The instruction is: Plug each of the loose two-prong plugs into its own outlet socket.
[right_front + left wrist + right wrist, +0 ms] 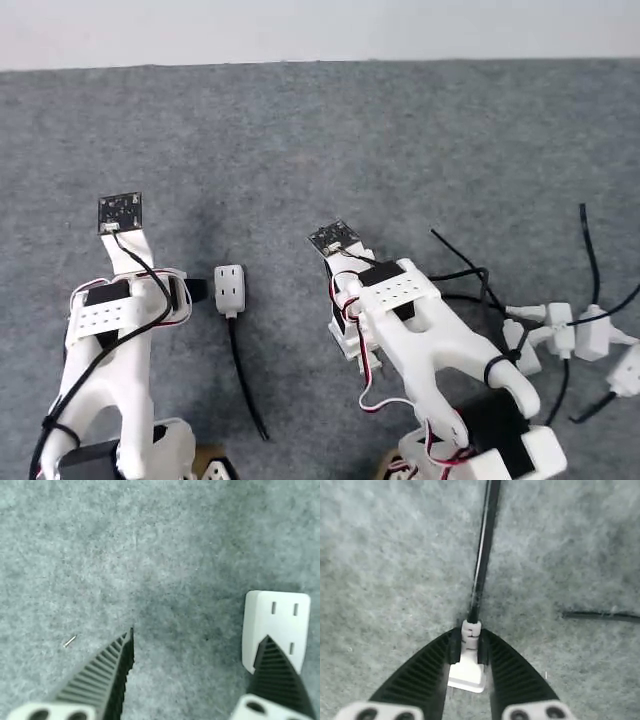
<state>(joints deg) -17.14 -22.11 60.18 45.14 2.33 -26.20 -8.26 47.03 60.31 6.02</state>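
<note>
Where the left fingers [107,677] stand wide apart with nothing between them, we see the white outlet block [276,625] just beside one tip. That tip overlaps the block's nearer end in the left wrist view. From above, the block lies on the grey desk [330,140] a little left of its middle. Its long axis runs from far edge to near edge with the slotted face up, and its black cord [245,385] trails off the near end toward the near edge. We count one block.

The right fingers [427,677] are closed tight on one white plug [468,667], pinching its body from both sides. The plug's long axis lies in line with the fingers, and its black lead [483,555] runs straight away from them. Its prongs are hidden. A second black lead [600,615] lies on the desk nearby.

By the desk's right edge sits a cluster of loose plugs [558,328], white with black leads, well apart from both pairs of fingers. They overlap one another, so we make it roughly four.
</note>
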